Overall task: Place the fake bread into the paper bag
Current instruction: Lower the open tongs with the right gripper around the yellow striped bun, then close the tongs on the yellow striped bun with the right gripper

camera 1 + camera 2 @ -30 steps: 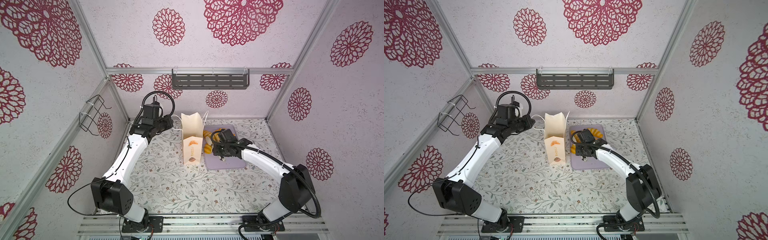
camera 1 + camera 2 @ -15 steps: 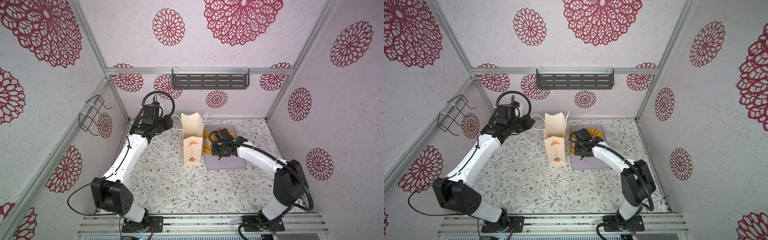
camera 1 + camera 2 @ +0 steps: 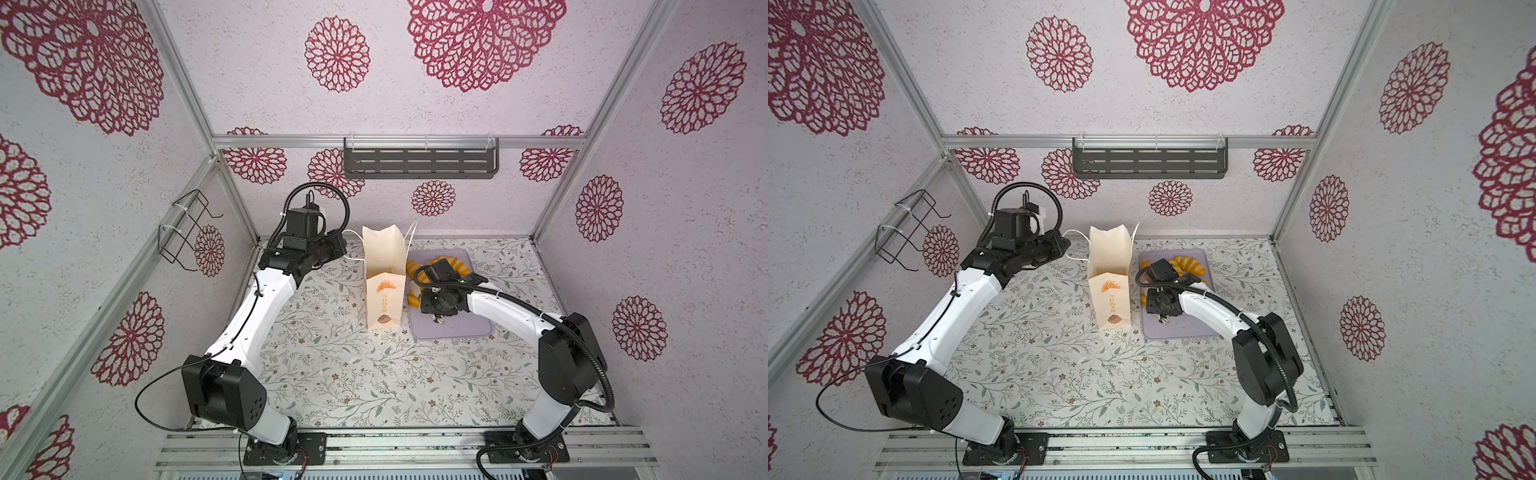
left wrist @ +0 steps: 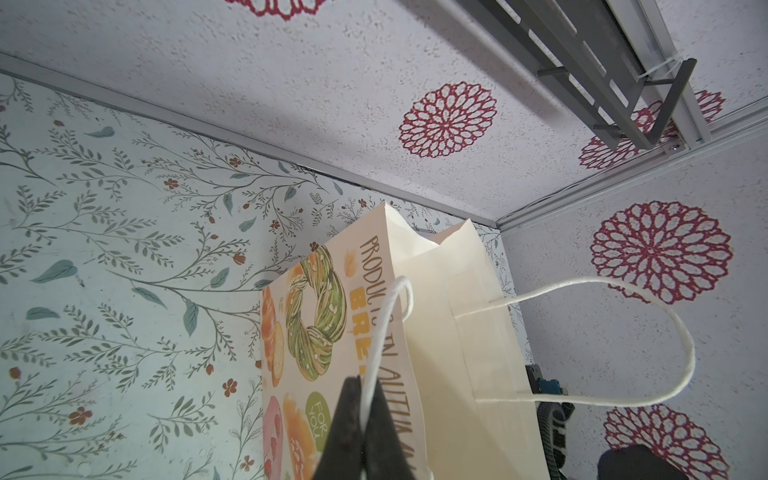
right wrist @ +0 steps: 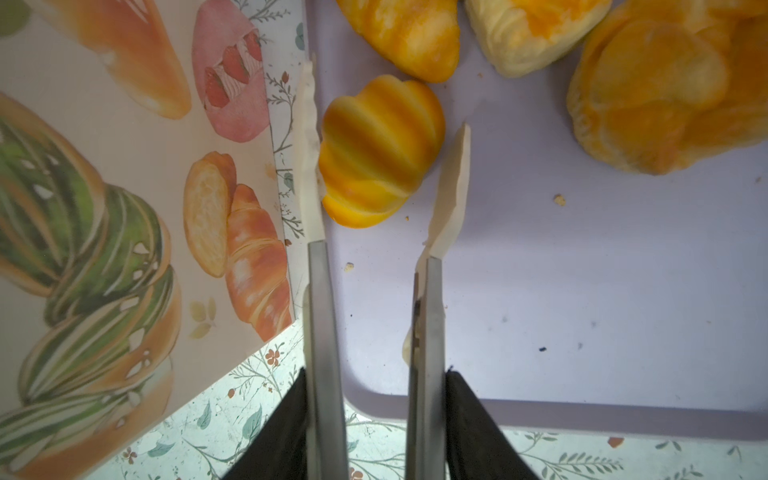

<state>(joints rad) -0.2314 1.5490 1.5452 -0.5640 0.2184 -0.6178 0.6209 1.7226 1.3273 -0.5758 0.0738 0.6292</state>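
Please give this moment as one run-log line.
left gripper: shut on cord handle | right gripper: open around striped roll | striped roll: on lilac tray | paper bag: upright

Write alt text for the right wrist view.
The right gripper straddles a striped roll on the lilac tray, jaws open, one pad against its side. More fake bread lies beyond, and the printed paper bag stands beside the tray.

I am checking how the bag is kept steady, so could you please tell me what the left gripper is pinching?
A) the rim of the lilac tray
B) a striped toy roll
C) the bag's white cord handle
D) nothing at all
C: in the left wrist view the left gripper is closed on the white cord handle of the paper bag.
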